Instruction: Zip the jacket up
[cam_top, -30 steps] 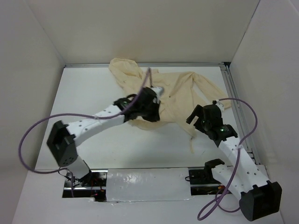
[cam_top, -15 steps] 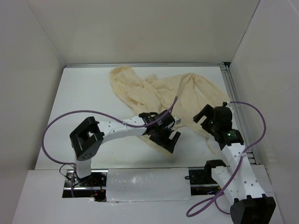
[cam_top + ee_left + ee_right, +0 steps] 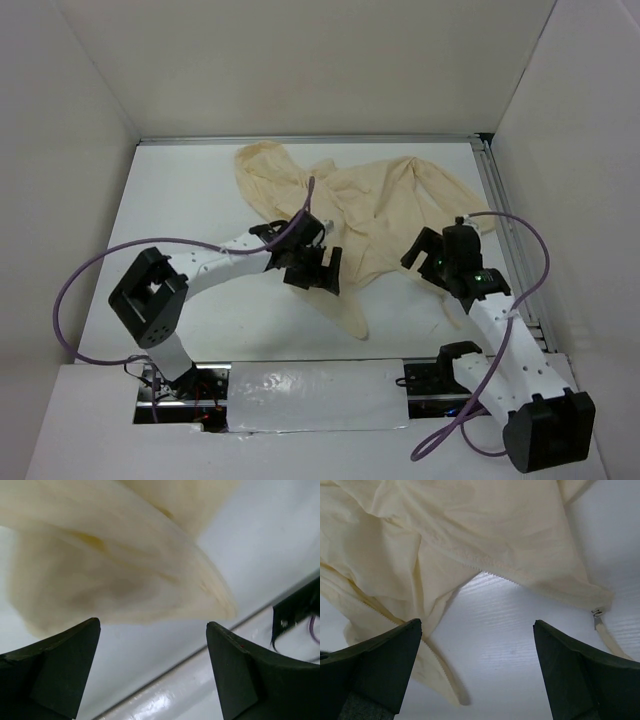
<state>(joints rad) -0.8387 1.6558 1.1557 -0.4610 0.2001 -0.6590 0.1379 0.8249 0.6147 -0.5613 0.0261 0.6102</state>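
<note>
The left tool (image 3: 318,275) hangs over the jacket's near left edge with its fingers wide apart and nothing between them; its wrist view shows only a blurred fold of cloth ahead. The jacket (image 3: 370,215) lies rumpled across the far middle of the white surface (image 3: 190,200), a sleeve to the far left, a tail of fabric trailing toward the near edge between the two arms; it is open, not zipped. The cloth looks thin, soft and matte, pale cream, falling in loose creases with no stiffness; it would likely slide and bunch if dragged. The right tool (image 3: 420,258) hovers by the jacket's right side, fingers also spread and empty; below it run two lines of fine zipper teeth (image 3: 495,576), and a small metal pull (image 3: 596,616) sits at the end of one edge. The step in hand seems to be laying the front edges flat and parallel; best to pinch one edge near the teeth and draw it taut before reaching for the pull.
</note>
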